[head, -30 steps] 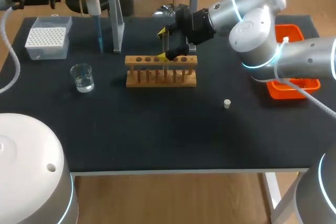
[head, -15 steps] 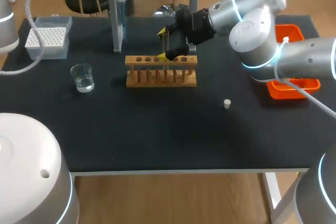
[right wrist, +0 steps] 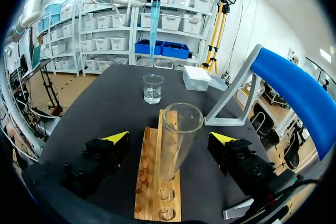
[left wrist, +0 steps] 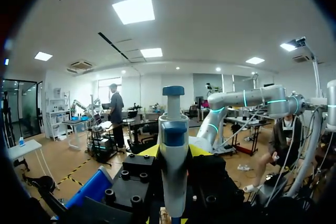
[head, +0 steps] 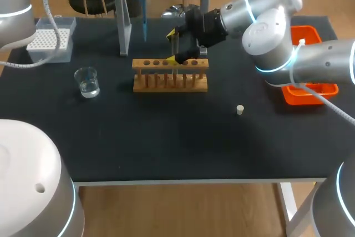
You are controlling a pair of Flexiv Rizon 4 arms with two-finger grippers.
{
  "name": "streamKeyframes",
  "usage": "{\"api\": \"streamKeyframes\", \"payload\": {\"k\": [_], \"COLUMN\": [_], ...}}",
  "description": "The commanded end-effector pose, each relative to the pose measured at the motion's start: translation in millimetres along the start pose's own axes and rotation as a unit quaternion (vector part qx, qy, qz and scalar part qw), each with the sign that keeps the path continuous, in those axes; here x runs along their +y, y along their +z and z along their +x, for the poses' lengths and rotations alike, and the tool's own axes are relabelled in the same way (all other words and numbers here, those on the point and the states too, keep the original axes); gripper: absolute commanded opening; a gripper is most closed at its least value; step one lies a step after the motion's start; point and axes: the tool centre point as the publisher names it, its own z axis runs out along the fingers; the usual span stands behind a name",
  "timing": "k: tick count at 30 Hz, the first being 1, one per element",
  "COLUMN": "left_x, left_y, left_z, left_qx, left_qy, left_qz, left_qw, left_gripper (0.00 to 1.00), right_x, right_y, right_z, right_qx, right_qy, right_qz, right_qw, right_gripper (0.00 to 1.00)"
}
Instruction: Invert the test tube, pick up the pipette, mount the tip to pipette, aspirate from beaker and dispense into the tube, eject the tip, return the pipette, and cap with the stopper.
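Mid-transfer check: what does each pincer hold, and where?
Left pincer holds the pipette by its body; right pincer holds nothing, open around the test tube.

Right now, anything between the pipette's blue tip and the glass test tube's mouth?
Nothing visible. The white pipette's blue tip hangs beyond the wooden rack; the clear glass test tube stands in it between the right gripper's open fingers, mouth uncovered.

Right end effector [right wrist: 169,137] spread wide

The left pincer [left wrist: 174,153] grips the upright pipette [left wrist: 173,124].
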Motion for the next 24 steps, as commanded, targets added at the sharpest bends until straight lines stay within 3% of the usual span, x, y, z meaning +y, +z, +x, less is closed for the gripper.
{"api": "streamKeyframes", "payload": {"k": [1, 16, 24], "left_x": [-0.8, -0.8, -9.4], "left_y": [-1.3, -1.3, 27.9], "left_z": [-1.2, -1.2, -9.5], "left_qx": [0.003, 0.003, 0.032], "left_qy": [0.000, 0.000, -0.004], "left_qz": [-0.001, -0.001, 0.003], "left_qw": [1.000, 1.000, 0.999], "left_gripper": [0.00, 0.00, 0.00], "right_x": [0.2, 0.2, 0.2], "right_y": [-0.4, -0.4, -0.4], "right_z": [-1.3, -1.3, -1.3], "right_qx": [0.002, 0.002, 0.002], "right_qy": [0.000, 0.000, 0.000], "right_qz": [0.001, 0.001, 0.001], "right_qw": [1.000, 1.000, 1.000], "right_gripper": [1.00, 1.00, 1.00]}}
